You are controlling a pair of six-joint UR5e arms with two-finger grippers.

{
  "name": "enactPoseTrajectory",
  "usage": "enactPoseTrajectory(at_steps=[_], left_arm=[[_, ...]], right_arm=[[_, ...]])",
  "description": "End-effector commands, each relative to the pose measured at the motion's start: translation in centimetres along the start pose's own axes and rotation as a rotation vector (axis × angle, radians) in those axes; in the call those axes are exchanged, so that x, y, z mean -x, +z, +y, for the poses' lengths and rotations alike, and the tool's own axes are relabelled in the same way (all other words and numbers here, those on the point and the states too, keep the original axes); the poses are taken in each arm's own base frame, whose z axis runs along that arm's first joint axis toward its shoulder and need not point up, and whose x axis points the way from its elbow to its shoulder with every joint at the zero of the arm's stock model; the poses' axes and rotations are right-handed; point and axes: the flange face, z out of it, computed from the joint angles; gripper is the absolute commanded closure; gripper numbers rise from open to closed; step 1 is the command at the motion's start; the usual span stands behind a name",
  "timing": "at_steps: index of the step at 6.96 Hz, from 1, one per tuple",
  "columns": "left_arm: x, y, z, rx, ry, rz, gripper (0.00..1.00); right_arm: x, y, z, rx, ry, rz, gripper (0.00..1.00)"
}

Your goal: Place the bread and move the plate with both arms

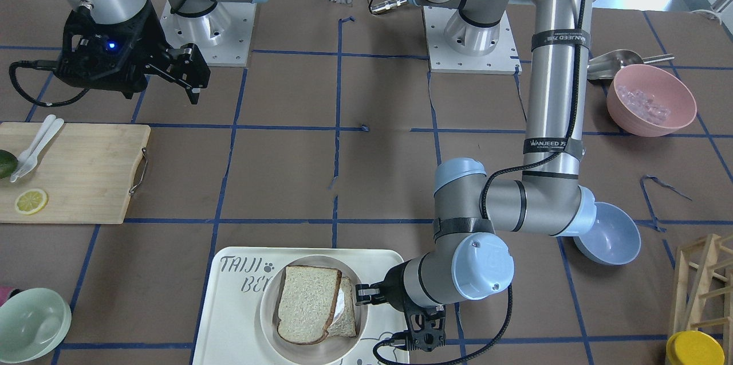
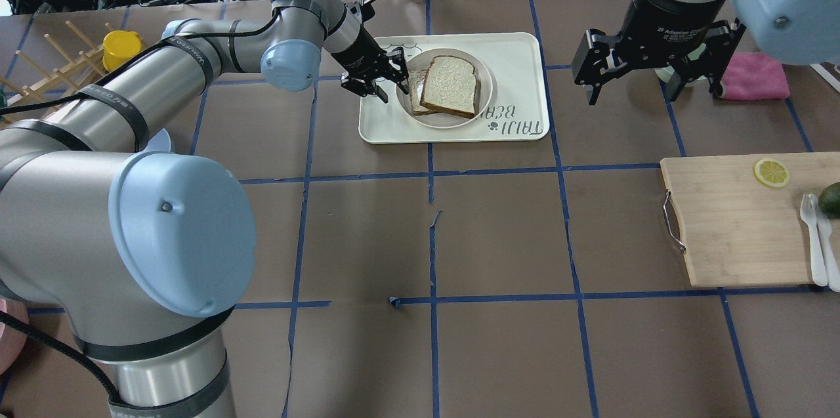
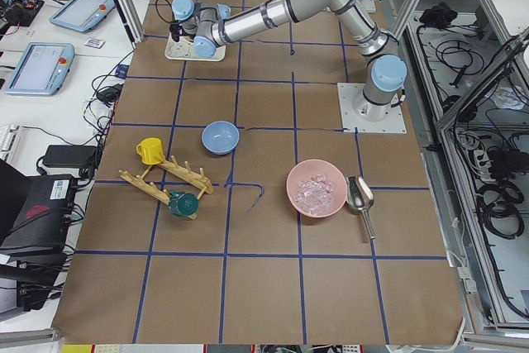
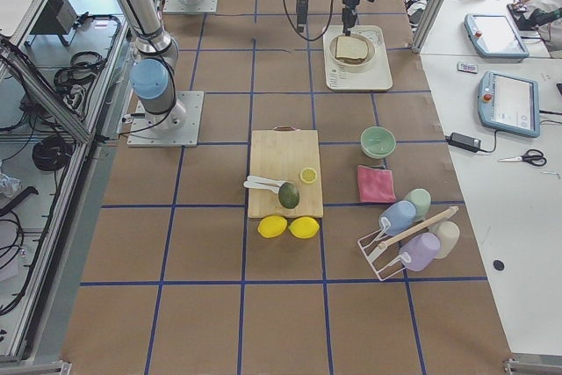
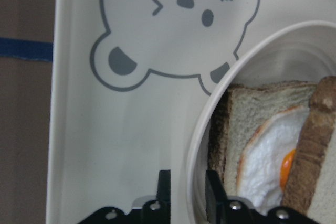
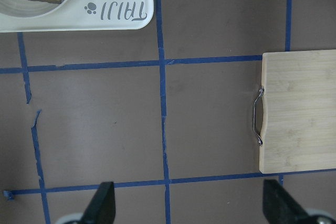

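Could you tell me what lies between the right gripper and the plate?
In the overhead view, only the tray's rim and bare brown table lie between the right gripper and the plate.
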Motion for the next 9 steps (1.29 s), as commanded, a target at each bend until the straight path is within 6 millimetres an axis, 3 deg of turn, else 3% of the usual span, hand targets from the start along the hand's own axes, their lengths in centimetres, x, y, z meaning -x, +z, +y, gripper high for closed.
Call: enactPoseTrajectory(at_steps=[1,3,5,9], left_arm=[[-1.6,-4.0,1.9,0.029,0.003,-0.010,0.18],[-4.2,-11.7,6.5,0.088,-0.016,-0.058,0.19],[-5.9,-19.0,12.5,0.140,-0.002,-0.130,0.15],[-6.2,-27.3,24.8,0.067,0.037,-0.210,0.08]], right_arm=[[0.0,0.0,0.0,0.001,0.000,0.000,0.00],[0.1,0.0,0.1,0.004,-0.002,0.000,0.00],[0.0,0.0,0.1,0.006,-0.002,-0.001,0.00],[0.2,-0.2,0.2,0.000,-0.021,-0.018,0.00]])
